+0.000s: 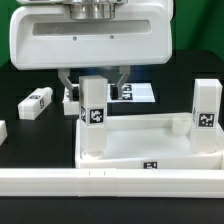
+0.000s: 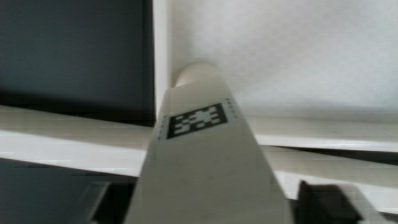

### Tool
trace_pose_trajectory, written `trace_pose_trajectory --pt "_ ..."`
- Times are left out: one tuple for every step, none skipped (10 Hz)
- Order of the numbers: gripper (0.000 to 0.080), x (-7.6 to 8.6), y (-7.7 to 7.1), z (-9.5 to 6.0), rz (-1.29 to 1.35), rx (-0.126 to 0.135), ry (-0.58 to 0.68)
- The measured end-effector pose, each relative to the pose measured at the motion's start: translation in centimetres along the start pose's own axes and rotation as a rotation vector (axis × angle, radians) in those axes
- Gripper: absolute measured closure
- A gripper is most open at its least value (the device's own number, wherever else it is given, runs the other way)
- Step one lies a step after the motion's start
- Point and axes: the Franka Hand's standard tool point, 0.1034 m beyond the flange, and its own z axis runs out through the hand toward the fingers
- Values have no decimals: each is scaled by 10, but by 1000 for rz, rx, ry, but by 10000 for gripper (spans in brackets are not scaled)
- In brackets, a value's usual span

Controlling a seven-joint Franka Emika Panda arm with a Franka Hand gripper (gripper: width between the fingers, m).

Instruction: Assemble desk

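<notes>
1. The gripper (image 1: 94, 88) hangs straight over the upright leg (image 1: 93, 120), one finger on each side of its top. I honestly cannot tell whether the pads are pressing on it or just sitting beside it.
2. In the wrist view that same leg (image 2: 210, 150) runs right up the middle, with its square tag (image 2: 199, 120) facing the camera. A dark finger (image 2: 338, 200) shows close against its side, and the gripper (image 2: 214, 205) straddles it.
3. The tabletop (image 1: 150, 150) lies flat on the black table (image 1: 40, 135), rim up. It's towards the exterior view's right, with a tag on its front wall.
4. The upright leg stands at the tabletop's corner on the exterior view's left.
5. A second leg (image 1: 205, 110) stands upright at the front corner on the exterior view's right, well apart from the gripper.
6. Other bits around:
   - A loose leg (image 1: 35, 102) lies on its side on the table, off to the exterior view's left.
   - A small white block (image 1: 70, 100) sits on the table behind and below the finger on that side, well clear of it.
   - The marker board (image 1: 138, 92) lies flat behind the fingers.
7. A long white rail (image 1: 100, 185) runs across the front, touching or nearly touching the tabletop's front edge.
8. The big white housing above the fingers hides most of the wrist.
</notes>
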Motion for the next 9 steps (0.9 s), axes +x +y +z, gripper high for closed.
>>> trace_pose_trajectory --pt "511 0 1 0 1 -1 1" --pt "511 0 1 0 1 -1 1" --pt "511 0 1 0 4 -1 1" --pt "511 0 1 0 31 -1 1" --pt "511 0 2 0 30 -1 1" --pt "511 0 2 0 68 2 2" --pt "511 0 3 0 217 8 4" --pt "509 0 3 0 308 8 4" --pt "509 0 3 0 369 8 3"
